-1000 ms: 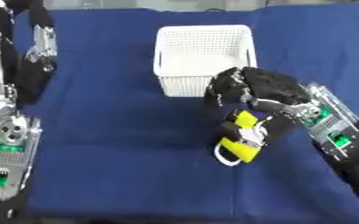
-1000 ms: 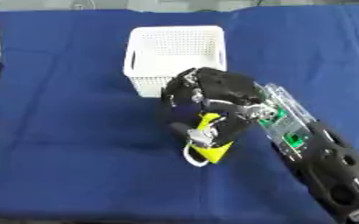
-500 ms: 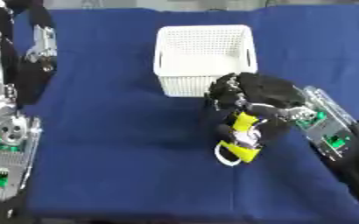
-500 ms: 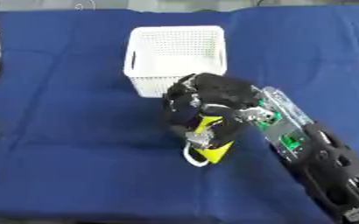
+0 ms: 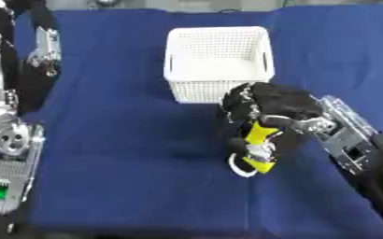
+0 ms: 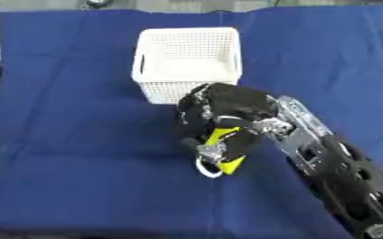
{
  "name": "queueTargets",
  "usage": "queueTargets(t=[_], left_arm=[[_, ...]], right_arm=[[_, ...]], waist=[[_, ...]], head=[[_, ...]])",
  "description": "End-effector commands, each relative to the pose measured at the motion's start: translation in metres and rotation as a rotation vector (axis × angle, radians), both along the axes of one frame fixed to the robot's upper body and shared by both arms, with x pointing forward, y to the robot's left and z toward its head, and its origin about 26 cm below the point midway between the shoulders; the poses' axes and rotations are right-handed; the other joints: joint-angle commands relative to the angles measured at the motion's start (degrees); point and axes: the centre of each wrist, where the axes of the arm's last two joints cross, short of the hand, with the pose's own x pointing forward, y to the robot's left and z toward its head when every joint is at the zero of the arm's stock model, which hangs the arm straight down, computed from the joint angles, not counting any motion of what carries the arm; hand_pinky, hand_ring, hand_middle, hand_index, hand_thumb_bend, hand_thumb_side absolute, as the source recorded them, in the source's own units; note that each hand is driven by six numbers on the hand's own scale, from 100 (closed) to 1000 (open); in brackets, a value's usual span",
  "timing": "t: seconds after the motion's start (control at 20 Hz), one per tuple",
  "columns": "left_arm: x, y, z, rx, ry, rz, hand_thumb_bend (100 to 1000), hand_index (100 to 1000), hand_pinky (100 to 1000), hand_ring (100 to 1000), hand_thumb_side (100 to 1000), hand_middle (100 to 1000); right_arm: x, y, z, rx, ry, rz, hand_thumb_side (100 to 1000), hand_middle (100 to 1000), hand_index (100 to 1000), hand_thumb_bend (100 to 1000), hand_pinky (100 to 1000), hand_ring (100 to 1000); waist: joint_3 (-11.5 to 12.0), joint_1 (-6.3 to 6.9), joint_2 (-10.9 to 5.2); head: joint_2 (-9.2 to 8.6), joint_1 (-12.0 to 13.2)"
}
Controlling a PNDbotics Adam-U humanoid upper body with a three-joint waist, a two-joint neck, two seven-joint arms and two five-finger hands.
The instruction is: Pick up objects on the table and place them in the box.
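The white basket (image 5: 217, 60) sits toward the far middle of the blue cloth (image 5: 129, 149), its mesh walls upright and nothing visible inside it. Just in front of its near wall, a little toward the right-hand corner, the robot's right hand (image 5: 268, 103) is curled around a yellow object (image 5: 258, 140), fingers and thumb wrapped over the upper part so that only the lower yellow body shows below the black palm. The object rests tilted on the cloth, its lower end pointing away from the basket, and a thin white loop (image 5: 241, 167) lies at that end. A small grey-white piece sits on the yellow body's side. The hand and its load are outside the basket, near its front wall but not over the opening. The right forearm runs off from the hand away from the basket toward the near right corner. Well to the basket's left, the left arm (image 5: 11, 140) stands along the cloth's edge; its hand is partly visible.
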Motion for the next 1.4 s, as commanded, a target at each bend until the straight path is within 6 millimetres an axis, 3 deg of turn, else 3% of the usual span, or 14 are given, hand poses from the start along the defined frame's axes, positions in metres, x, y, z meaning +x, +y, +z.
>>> queueTargets(t=[0.05, 0.9, 1.4], left_arm=[[-0.001, 0.001, 0.007, 0.012, -0.029, -0.003, 100, 823, 899, 751, 704, 773], [-0.002, 0.002, 0.007, 0.012, -0.027, 0.003, 100, 822, 899, 751, 705, 773], [-0.002, 0.001, 0.007, 0.011, -0.027, 0.002, 100, 823, 900, 751, 704, 773]], right_arm=[[0.0, 0.0, 0.006, -0.183, -0.109, 0.182, 1000, 509, 655, 178, 585, 501], [0.01, -0.019, -0.005, -0.269, -0.163, 0.053, 1000, 527, 634, 150, 585, 518], [0.01, -0.013, -0.01, -0.297, -0.184, 0.051, 1000, 530, 630, 100, 595, 523]], waist=[[0.1, -0.03, -0.66], [-0.3, -0.14, -0.93], [-0.2, -0.05, -0.74]], head=[[-0.18, -0.6], [-0.18, -0.4], [-0.18, -0.6]])
